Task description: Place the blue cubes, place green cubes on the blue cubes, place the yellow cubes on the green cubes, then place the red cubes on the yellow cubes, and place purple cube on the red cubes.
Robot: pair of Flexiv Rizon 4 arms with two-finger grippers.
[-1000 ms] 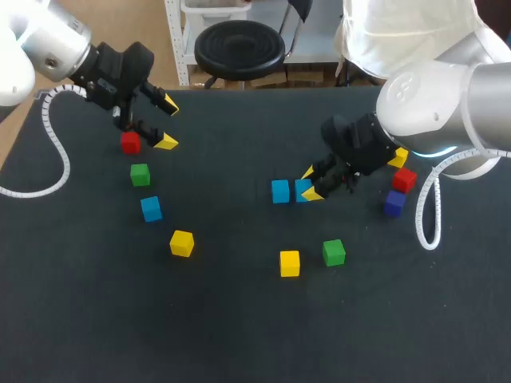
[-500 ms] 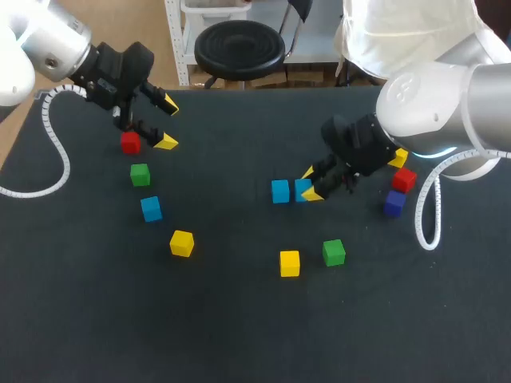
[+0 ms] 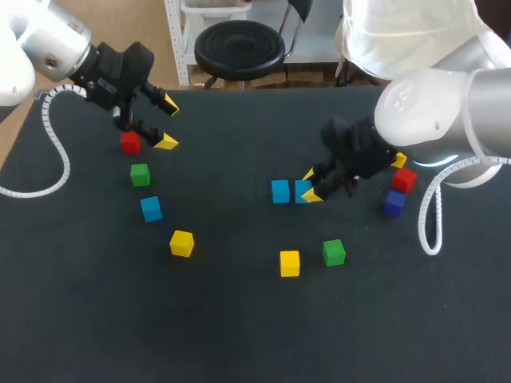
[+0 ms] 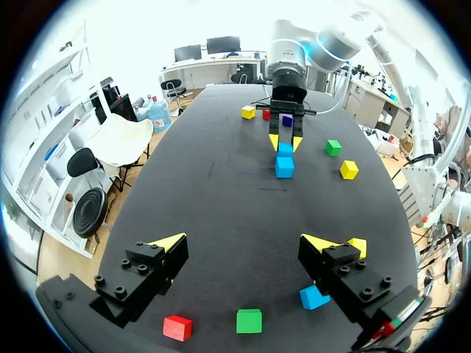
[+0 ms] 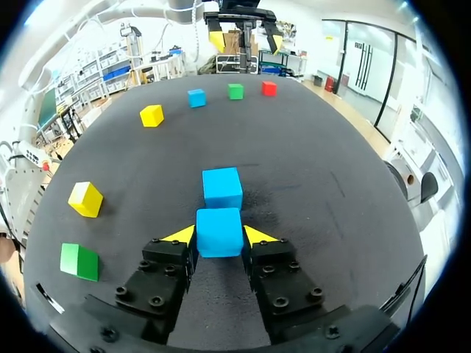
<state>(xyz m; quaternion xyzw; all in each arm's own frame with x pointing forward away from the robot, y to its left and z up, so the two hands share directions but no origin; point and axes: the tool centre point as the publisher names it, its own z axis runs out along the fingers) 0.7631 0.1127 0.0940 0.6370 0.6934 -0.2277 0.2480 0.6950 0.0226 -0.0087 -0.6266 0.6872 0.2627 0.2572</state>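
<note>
The right gripper point(image 5: 218, 237) is clamped on a blue cube point(image 5: 218, 229), low at the desk point(image 3: 239, 327) and just beside the second blue cube point(image 5: 221, 187), perhaps touching it. To finish well, it should part its fingers only a little and then rise straight up, so that neither cube is pushed. The left gripper point(image 3: 166, 122) hangs with its fingers apart near the red cube point(image 3: 130, 143). Compared with the earlier frames, only the right arm's body has shifted slightly; the cubes lie as before.

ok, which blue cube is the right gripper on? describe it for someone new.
On the black table, just right of its middle, two blue cubes sit side by side. The gripped blue cube is the one nearer the right arm, held between the right gripper's yellow fingertips; the free blue cube beside it has nothing around it.
</note>
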